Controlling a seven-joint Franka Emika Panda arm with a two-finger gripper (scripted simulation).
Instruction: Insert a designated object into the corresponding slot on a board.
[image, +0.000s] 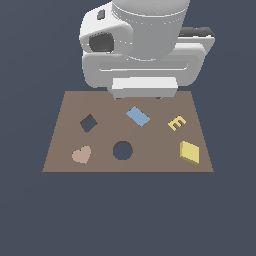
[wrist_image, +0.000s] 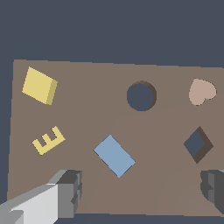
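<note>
End effector (wrist_image: 142, 192) fingers spread, empty; thick-edged yellow diamond block (image: 190, 152) flat on matte brown board (image: 65, 115); diamond slot (image: 88, 123) dark.

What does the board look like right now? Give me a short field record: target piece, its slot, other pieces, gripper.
board: brown rectangle, flat under the arm
target piece: yellow diamond block, lying on the board near the exterior view's right edge, not held
slot: dark diamond cut-out, empty, toward the exterior view's left
other pieces: blue rectangle, yellow letter E, tan heart
other hole: round hole, empty
gripper: open, fingers spread wide above the board's edge, holding nothing
</note>
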